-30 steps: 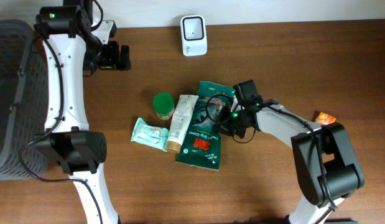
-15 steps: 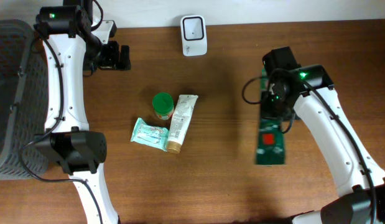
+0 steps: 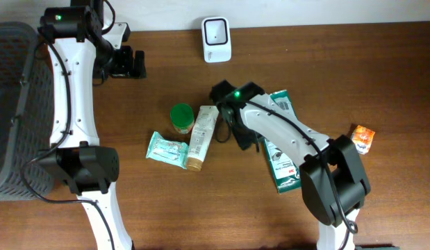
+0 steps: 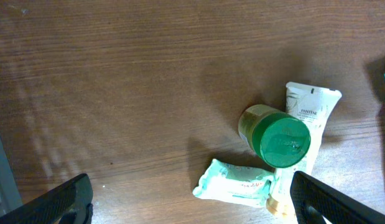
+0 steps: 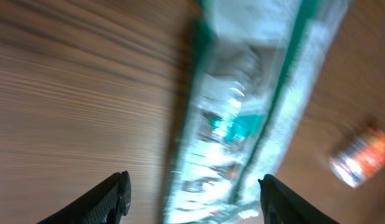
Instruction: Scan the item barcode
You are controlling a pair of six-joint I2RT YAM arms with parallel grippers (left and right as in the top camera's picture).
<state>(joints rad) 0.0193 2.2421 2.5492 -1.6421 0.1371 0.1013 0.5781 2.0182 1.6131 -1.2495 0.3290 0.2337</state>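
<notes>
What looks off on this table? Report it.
The green pack lies askew on the table, partly under the right arm and well away from the scanner. The right wrist view is motion-blurred. Nothing looks spilled or damaged.

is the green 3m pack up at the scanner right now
No, the green pack lies flat on the table to the right of the white tube, well short of the scanner.

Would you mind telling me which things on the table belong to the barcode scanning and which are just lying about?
For the job:
scanner
green packet, likely the item being scanned

Lying about:
green-lidded jar
tube
wipes pack
orange sachet
basket
</notes>
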